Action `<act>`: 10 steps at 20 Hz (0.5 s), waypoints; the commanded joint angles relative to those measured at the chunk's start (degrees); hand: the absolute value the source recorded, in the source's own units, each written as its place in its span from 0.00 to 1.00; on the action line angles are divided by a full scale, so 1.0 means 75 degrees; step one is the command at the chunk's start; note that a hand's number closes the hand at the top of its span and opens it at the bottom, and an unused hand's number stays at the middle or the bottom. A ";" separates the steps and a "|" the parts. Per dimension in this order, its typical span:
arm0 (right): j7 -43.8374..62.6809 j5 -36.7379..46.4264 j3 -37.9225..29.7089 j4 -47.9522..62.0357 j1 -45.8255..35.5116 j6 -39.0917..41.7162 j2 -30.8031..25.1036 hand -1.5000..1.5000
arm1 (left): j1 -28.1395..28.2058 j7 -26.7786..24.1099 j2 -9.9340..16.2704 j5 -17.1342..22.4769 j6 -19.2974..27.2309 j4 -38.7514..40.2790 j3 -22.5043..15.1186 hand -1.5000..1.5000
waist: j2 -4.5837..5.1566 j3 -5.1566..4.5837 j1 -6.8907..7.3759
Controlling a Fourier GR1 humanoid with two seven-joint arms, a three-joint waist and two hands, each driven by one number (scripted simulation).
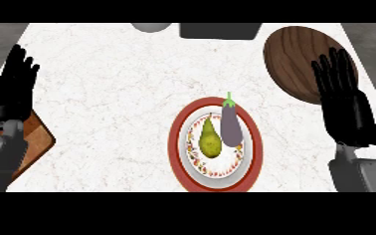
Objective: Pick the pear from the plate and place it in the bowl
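Observation:
A yellow-green pear (209, 140) lies on a red-rimmed white plate (179, 145) near the counter's front, just left of a purple eggplant (232, 124) on the same plate. A dark wooden bowl (294, 55) sits at the back right. My right hand (341, 99) is open with fingers straight, over the bowl's near right edge and well right of the plate. My left hand (16, 87) rests open at the left edge, fingers up.
A wooden board (37, 139) lies under my left forearm at the left edge. A dark rectangular object (220, 30) and a grey round object (152, 27) stand at the counter's back edge. White marbled counter spreads between plate and left hand.

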 commanded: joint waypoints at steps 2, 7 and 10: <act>0.0682 0.0558 0.0521 0.0241 0.0163 -0.0890 0.0416 1.00 | 0.0141 -0.0517 -0.0479 -0.0120 -0.0844 -0.0435 -0.0782 0.50 | -0.0248 0.0238 -0.0077; 0.1757 0.2934 0.1456 0.1271 0.0523 -0.1633 -0.1241 1.00 | -0.0163 -0.0785 -0.0719 -0.0321 -0.2013 -0.1126 -0.2076 0.50 | -0.0039 -0.0039 -0.0155; 0.2858 0.2441 0.1998 0.1361 0.0552 -0.3307 0.1193 0.00 | 0.0109 -0.1166 -0.1059 -0.0460 -0.2509 -0.1428 -0.2772 0.50 | -0.0242 0.0222 -0.0015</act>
